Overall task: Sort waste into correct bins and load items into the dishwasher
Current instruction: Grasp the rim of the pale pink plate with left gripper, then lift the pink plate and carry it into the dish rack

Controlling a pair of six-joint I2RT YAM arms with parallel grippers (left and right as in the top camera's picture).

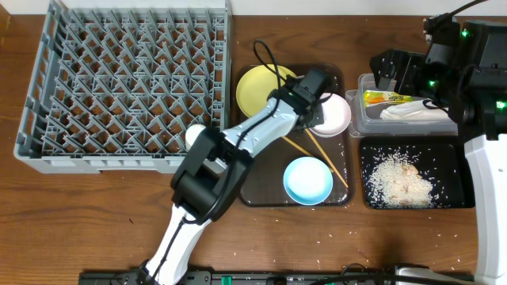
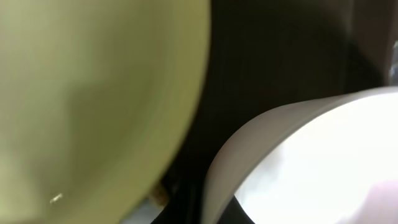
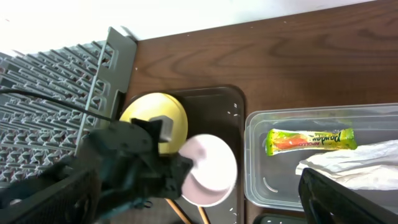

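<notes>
Dark-brown tray (image 1: 265, 186) = my ref pt. On it: yellow plate (image 1: 255, 87) back-left, white bowl (image 1: 337, 117) back-right, blue bowl (image 1: 307, 180) front, chopsticks (image 1: 331, 165) btwn the two bowls. My left gripper (image 1: 318, 104) is over the tray's back, at the white bowl's left rim, plate just beside. Its fingers are closed; wrist cam shows blurred plate & bowl rim. Grey rack (image 1: 127, 79) lies left of tray. Right of tray: clear tub (image 1: 364, 123) w/ sachet (image 1: 388, 97) & napkin (image 1: 416, 112), black tub (image 1: 453, 161) in front of it w/ rice (image 1: 400, 180). Above the clear tub hangs my right gripper (image 1: 390, 71), fingers wide open.
</notes>
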